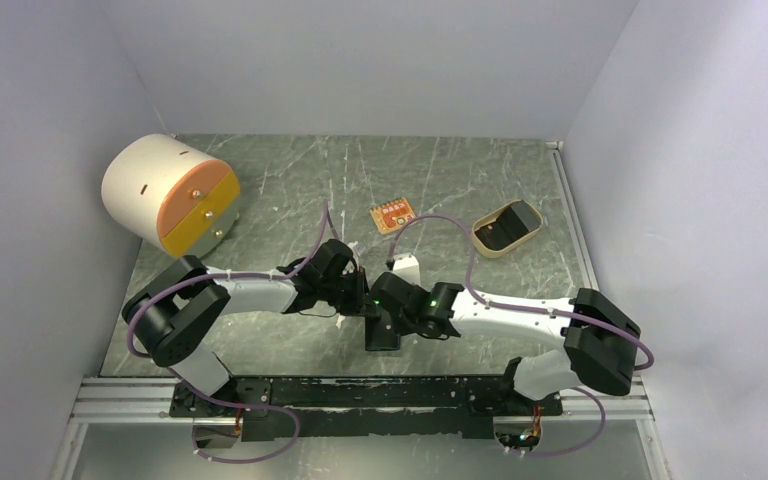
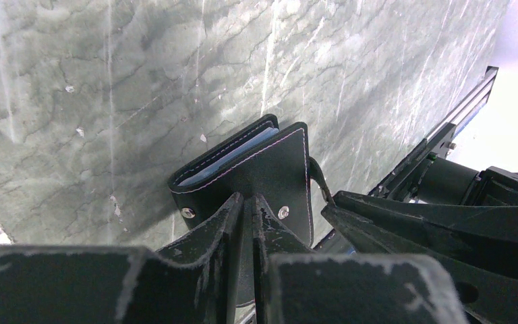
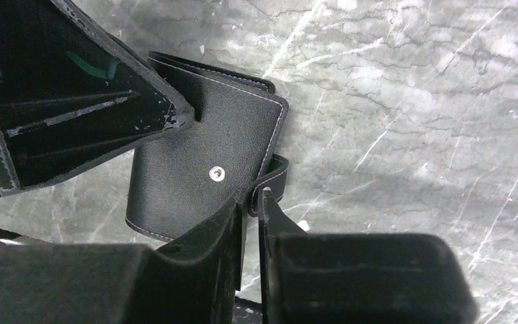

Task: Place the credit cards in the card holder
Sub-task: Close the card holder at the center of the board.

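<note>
Wallet (image 3: 195, 169) pinched from both sides, mid-table, low centre of the top view.
Left gripper (image 2: 249, 202) clamped on the grained black cover, likely steadying; pale stitching, bluish lining inside; right gripper (image 3: 251, 199) narrow on the snap tab (image 3: 275, 177), probably for opening. No cards made out; dark shape in tan tray (image 1: 482, 245), upper right.

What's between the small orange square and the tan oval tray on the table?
In the top view, nothing sits on the table between the orange square and the tray; only a purple cable arcs across that gap.
</note>
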Robot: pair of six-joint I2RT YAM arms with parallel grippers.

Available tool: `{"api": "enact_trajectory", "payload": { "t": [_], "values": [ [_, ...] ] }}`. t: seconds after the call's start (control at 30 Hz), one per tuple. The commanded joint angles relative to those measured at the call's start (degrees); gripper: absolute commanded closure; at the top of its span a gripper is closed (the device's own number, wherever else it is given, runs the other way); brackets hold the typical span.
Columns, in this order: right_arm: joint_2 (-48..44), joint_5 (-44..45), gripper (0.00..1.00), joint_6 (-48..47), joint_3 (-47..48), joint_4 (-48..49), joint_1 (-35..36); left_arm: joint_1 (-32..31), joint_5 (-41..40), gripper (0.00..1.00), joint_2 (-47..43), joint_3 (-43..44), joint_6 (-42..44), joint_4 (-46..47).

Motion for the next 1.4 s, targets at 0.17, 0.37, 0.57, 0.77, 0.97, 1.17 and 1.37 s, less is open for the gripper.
{"api": "enact_trajectory", "payload": {
  "t": [0.17,0.37,0.57,0.77,0.97,1.17,1.37],
  "values": [
    [-0.3,0.8,1.0,0.3,0.8,0.8,0.5,-0.4,0.5,0.83,0.9,-0.7,0.7,-1.9],
    [-1.3,-1.6,1.0,-0.2,-1.6,5.5,0.5,-0.3,0.6,0.84,1.1,-0.6,0.7,-1.8],
    [-0.9,-3.7,1.0,-0.7,-2.5,9.2,0.5,-0.3,0.5,0.83,1.0,-0.8,0.7,-1.9],
    [0.6,-4.9,1.0,-1.1,-2.2,10.4,0.5,-0.3,0.4,0.84,0.8,-0.8,0.7,-2.1],
    [1.1,-5.2,1.0,-1.1,-2.5,10.4,0.4,-0.4,0.4,0.84,0.6,-0.9,0.7,-2.0],
    [2.3,-4.9,1.0,-1.4,-2.1,10.3,0.4,-0.4,0.5,0.84,0.9,-0.9,0.6,-1.9],
    [2.7,-5.5,1.0,-1.4,-2.8,11.1,0.4,-0.3,0.5,0.84,0.8,-0.8,0.7,-1.9]
  ]
}}
